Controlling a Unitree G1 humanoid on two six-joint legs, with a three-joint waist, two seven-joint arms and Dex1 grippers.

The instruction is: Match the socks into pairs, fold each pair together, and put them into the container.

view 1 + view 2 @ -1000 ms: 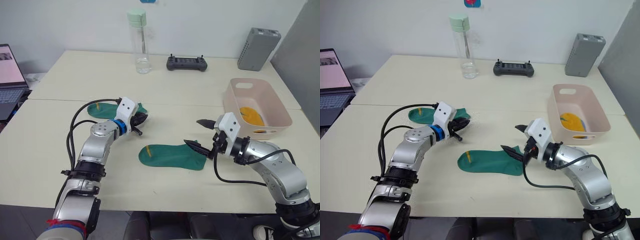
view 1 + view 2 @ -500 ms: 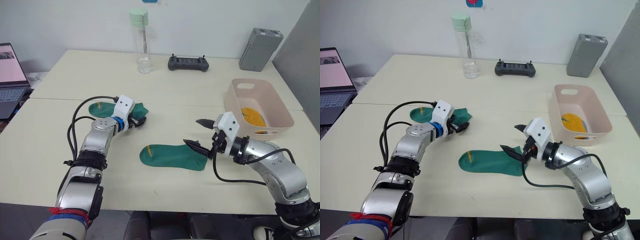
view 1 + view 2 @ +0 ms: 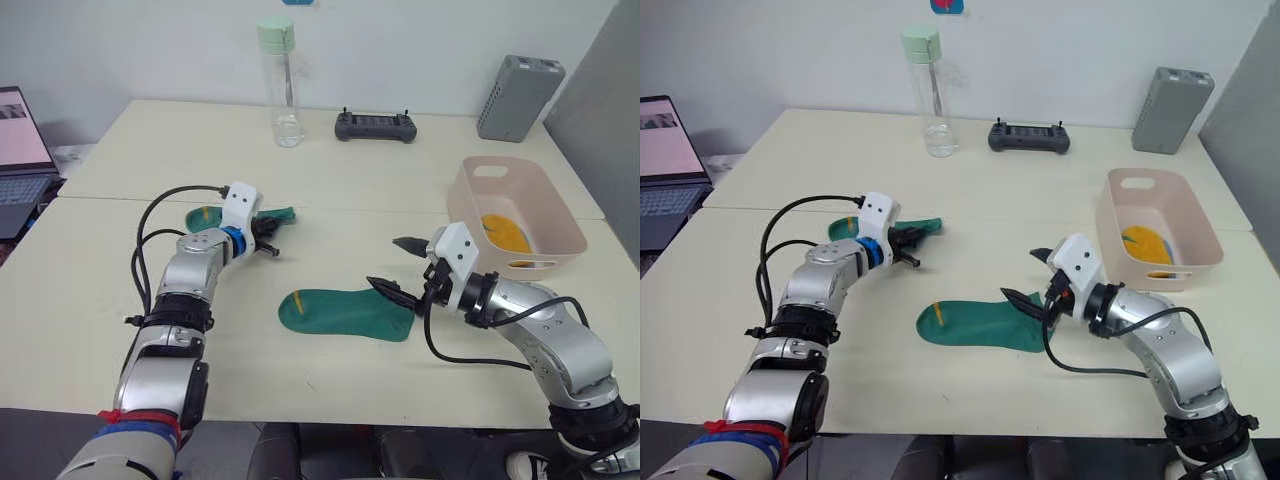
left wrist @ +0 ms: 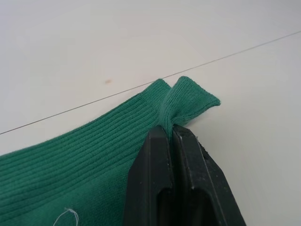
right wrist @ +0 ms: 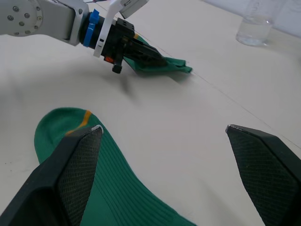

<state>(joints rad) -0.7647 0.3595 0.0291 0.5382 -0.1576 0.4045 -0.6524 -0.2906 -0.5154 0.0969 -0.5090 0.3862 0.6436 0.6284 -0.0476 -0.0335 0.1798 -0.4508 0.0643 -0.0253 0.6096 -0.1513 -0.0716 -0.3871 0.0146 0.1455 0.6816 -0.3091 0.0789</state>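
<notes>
Green sock, near (image 3: 345, 312): dark green, lying flat on the cream table (image 3: 400, 180) well back from its front edge, toe with a yellow mark toward the robot's left, cuff toward the right claw.
Right claw (image 3: 399, 268): spread wide, one black finger low at the near sock's cuff end, the other raised well above the table; whether the low fingertip touches the fabric I cannot tell, and nothing is held.
Left claw (image 3: 910, 247): fingers pressed tight together on the ribbed cuff of the second green sock (image 4: 70, 160); in the left wrist view the cuff bunches into a small fold just past the fingertips.
Second green sock, position: farther back and toward the robot's left, lying along the seam where the two table tops meet, its toe end with a yellow mark pointing left behind the left arm.
Container (image 3: 522, 214): pale pink tub on the right side of the table, just beyond the right arm, upright, with something mustard yellow (image 3: 503, 233) inside, probably folded socks, though their number is hard to make out.
Far items: clear bottle with a pale green cap (image 3: 282, 85), black handheld controller (image 3: 374, 126) beside it, grey ribbed box (image 3: 513, 97) at the far right corner.
Left margin: open laptop (image 3: 22, 150) on a separate surface.
</notes>
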